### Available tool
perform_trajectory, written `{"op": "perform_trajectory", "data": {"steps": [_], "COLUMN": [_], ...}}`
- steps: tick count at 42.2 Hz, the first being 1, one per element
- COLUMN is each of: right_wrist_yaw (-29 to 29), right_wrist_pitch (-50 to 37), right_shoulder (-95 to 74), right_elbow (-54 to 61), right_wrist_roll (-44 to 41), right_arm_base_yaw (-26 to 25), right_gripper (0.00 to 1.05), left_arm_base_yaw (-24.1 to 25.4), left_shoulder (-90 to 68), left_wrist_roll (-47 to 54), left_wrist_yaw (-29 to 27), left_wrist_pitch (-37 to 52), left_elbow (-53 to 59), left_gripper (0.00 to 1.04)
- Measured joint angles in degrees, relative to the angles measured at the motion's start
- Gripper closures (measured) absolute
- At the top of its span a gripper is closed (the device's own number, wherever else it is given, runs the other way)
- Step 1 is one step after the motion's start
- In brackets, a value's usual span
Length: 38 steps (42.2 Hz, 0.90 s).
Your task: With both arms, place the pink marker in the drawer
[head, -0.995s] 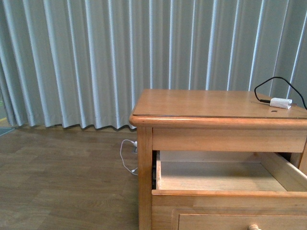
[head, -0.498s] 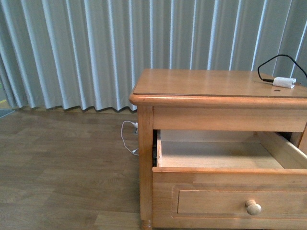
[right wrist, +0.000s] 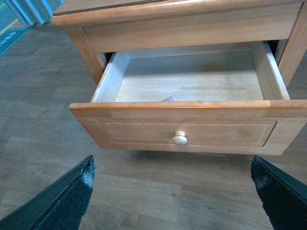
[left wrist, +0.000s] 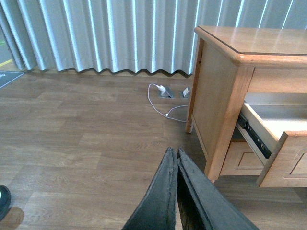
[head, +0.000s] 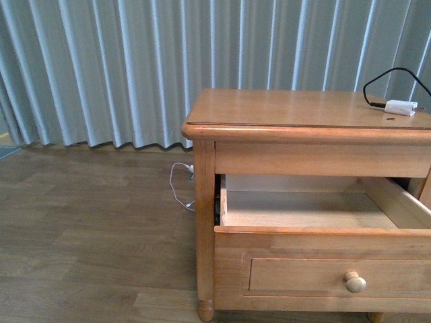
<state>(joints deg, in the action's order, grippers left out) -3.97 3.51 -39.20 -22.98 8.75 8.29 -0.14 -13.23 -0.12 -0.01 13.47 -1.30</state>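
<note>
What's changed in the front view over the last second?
Only the view shifted: the nightstand now sits higher in frame, so the drawer front, its knob and a foot show. Nothing was gripped or released in that view. The drawer stays open and the white box stays on top.

In the right wrist view only a pale pink sliver of the pink marker (right wrist: 169, 99) shows above the front panel of the drawer (right wrist: 144, 129), which hides the rest. Of the right pincer (right wrist: 171, 165) just two wide-spread fingertips show, cropped by the picture's edges. The front view's right edge crops the drawer and the nightstand (head: 296, 108). A dark thing (left wrist: 3, 199) on the floor is too cropped to name.
</note>
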Motion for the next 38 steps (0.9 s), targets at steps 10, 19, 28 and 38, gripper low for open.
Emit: {"op": "perform_trajectory", "data": {"steps": [10,19,28,38], "right_wrist_yaw": [0.00,-0.02,0.04,16.37], "right_wrist_pitch": [0.00,0.00,0.00,-7.04], "right_shoulder": [0.00,0.00,-0.02,-3.13], "right_elbow": [0.00,0.00,0.00,1.36], "right_wrist_roll": [0.00,0.00,-0.02,-3.41], "right_arm_base_yaw": [0.00,0.00,0.00,2.93], "right_gripper": [0.09,0.09,0.09,0.09], "left_arm_base_yaw": [0.00,0.00,0.00,0.00], "left_shoulder": [2.99,12.85,12.92,12.94], "left_wrist_roll": [0.02,0.00,-0.02,-0.02], "left_wrist_yaw": [0.00,0.02,0.04,0.02], "left_wrist_pitch": [-3.04,-13.31,-13.35,-13.35], "left_elbow": [0.00,0.00,0.00,0.00], "left_gripper": [1.01,1.01,0.98,0.61]}}
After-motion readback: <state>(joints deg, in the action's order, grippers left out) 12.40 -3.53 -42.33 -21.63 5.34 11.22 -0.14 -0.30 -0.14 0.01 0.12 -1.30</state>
